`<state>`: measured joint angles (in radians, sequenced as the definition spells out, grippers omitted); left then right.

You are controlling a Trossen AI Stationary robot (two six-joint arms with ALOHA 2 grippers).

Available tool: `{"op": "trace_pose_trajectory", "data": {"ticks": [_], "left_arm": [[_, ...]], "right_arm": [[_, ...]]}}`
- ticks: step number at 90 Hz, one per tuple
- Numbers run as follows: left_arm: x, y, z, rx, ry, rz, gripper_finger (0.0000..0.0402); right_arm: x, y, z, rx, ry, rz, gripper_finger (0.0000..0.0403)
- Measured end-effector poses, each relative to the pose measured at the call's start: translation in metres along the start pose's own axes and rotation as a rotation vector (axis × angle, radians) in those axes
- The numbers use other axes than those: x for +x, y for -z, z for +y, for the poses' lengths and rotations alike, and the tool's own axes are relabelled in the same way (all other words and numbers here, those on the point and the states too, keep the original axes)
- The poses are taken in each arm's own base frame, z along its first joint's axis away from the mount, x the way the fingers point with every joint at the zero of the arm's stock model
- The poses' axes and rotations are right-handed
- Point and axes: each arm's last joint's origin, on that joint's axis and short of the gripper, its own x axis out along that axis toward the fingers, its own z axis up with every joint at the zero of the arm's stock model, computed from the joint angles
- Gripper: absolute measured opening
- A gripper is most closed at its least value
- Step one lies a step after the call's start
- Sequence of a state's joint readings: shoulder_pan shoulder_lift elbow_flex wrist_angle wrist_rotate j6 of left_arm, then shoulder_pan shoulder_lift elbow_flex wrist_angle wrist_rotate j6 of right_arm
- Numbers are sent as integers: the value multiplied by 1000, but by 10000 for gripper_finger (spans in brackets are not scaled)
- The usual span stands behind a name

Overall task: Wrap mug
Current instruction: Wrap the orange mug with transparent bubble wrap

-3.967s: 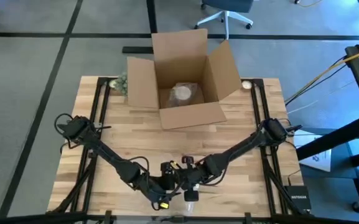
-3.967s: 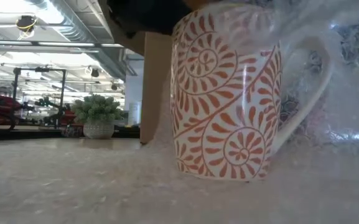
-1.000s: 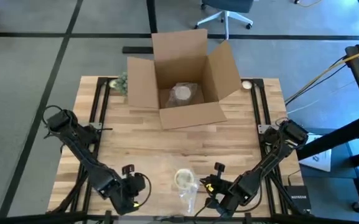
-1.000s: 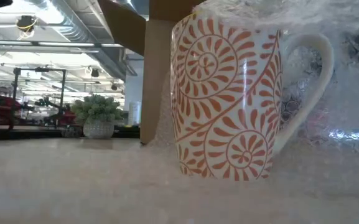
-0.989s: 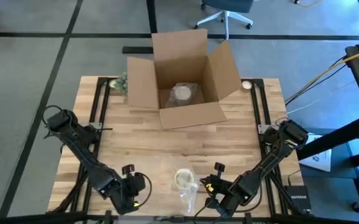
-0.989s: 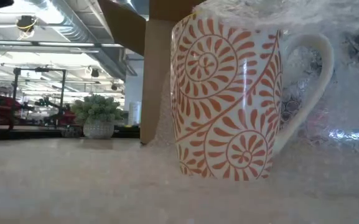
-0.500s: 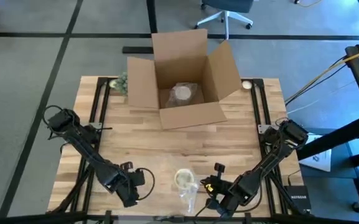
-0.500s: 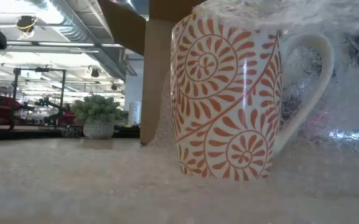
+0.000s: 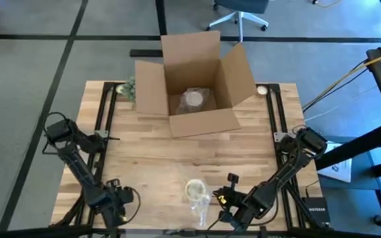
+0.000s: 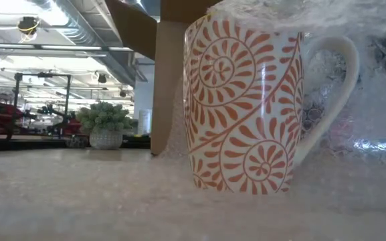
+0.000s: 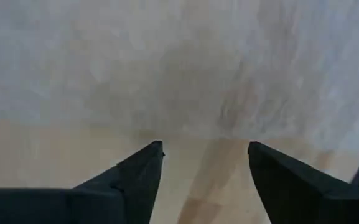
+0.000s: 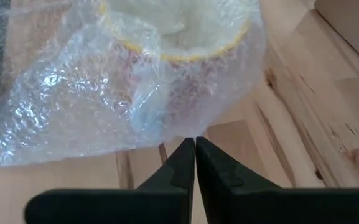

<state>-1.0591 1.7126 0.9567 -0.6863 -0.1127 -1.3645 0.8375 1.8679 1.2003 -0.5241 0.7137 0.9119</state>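
Since half a second ago the left arm has swung back toward 8 o'clock, leaving the wrap. Largest, the worktop [image 9: 150, 152] carries an open cardboard box [image 9: 193, 86] at 12 o'clock. At 6 o'clock lies the bubble wrap [image 9: 197, 198], partly draped over the upright mug [image 9: 194, 190]. Just beside it at 5 o'clock, the right gripper [image 9: 224, 198] has its fingers pressed together on nothing. The left gripper [image 9: 121, 201] has its fingers spread wide, empty. To do well, I judge one gripper should pinch a loose edge and fold it over while the other steadies the mug.
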Motion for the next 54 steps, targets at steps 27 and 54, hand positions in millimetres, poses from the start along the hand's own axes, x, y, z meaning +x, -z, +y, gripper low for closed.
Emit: {"op": "trace_pose_trajectory", "data": {"ticks": [27,54], "left_arm": [[8,-8,4,-14,-10,-126,156],[11,-34,1,-26,20,-296,29]], "right_arm": [[0,0,0,1,2,-5,1],[0,0,0,1,5,-9,1]]}}
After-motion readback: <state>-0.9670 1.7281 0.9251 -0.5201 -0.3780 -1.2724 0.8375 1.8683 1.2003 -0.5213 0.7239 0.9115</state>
